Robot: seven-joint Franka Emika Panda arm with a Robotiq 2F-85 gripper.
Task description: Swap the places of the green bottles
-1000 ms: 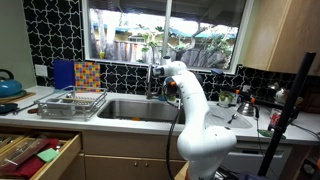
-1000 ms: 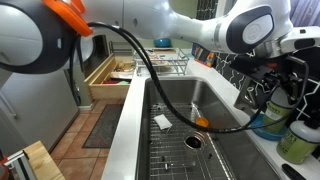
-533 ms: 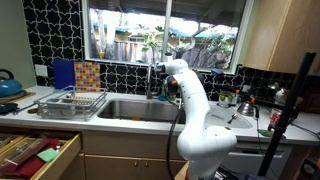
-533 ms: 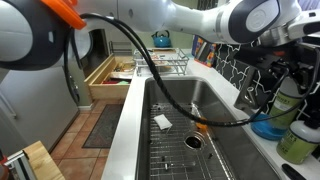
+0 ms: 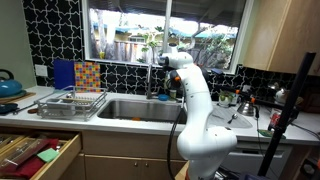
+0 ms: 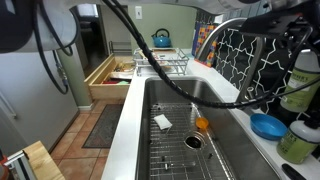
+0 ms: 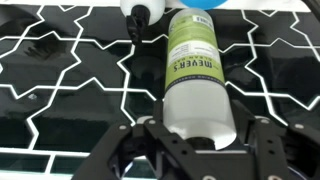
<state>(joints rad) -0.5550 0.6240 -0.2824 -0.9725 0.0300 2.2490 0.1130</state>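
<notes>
**Wrist view.** The pincer (image 7: 200, 132) is closed on a green-labelled bottle (image 7: 195, 60). One finger presses each side of the bottle's body, and black star-patterned wall tiles (image 7: 60, 80) lie behind it.

**Exterior view.** The held bottle appears at the right edge, near the tiled wall beside the sink (image 6: 135, 110). It sits higher in the picture than a second green bottle (image 6: 298, 142). That second bottle stands upright on the bench (image 6: 262, 150), just beside a blue bowl (image 6: 267, 126).

A blue bowl (image 6: 268, 126) sits beside the sink (image 6: 170, 95).
</notes>
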